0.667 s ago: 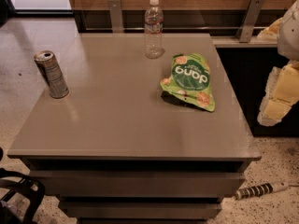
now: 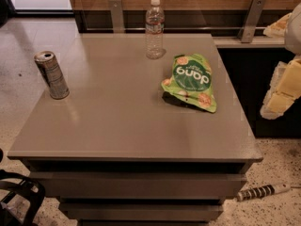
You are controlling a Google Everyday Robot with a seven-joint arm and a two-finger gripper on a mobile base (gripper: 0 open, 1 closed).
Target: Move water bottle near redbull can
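Nothing moved: water bottle (image 2: 154, 29) at far edge, redbull can (image 2: 51, 75) near left edge, well apart. Gripper (image 2: 282, 91) beyond right edge, open; reach not begun.

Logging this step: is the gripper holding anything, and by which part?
Nothing is held. The pale gripper hangs right of the grey table, apart from the clear plastic water bottle, the slim silver redbull can and the green snack bag.
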